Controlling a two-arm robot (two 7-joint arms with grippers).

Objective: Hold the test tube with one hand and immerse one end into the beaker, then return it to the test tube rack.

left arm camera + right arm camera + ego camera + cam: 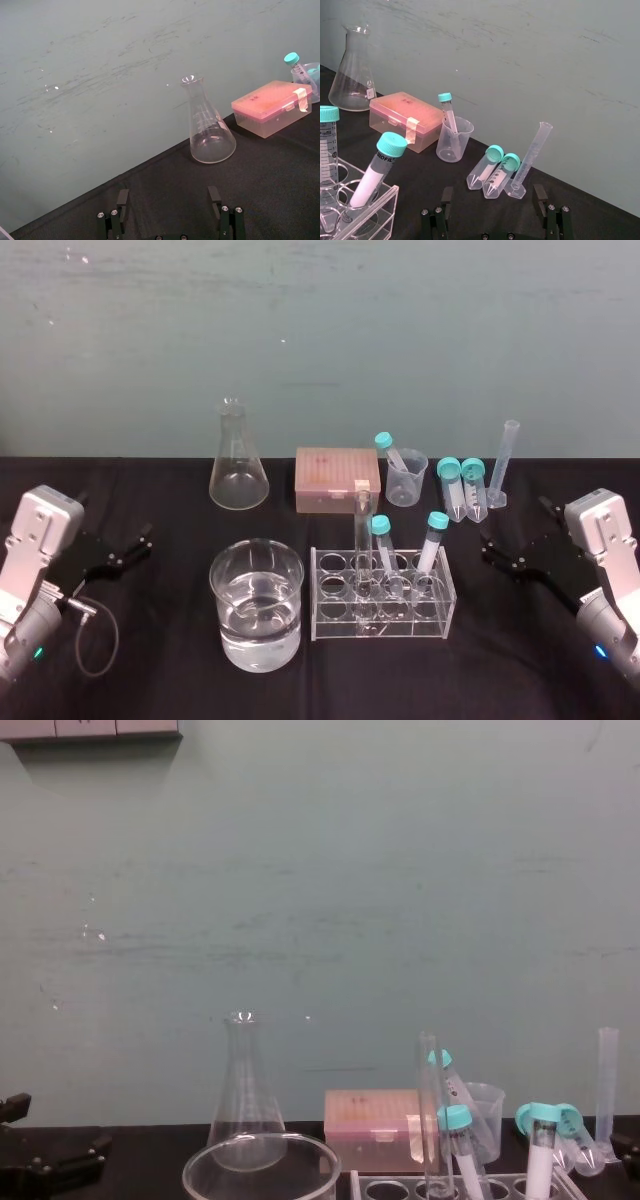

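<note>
Head camera looks down, chest camera level; both share the beaker [256, 585].

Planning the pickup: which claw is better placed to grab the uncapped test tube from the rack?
Probably right. The right claw sits open beside the test tube rack, nearer the test tube than the left claw, which is beyond the beaker.

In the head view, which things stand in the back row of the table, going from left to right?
Clear conical glass flask → pinkish plastic box → small translucent plastic cup → two teal-capped tubes → slim clear graduated cylinder.
</note>
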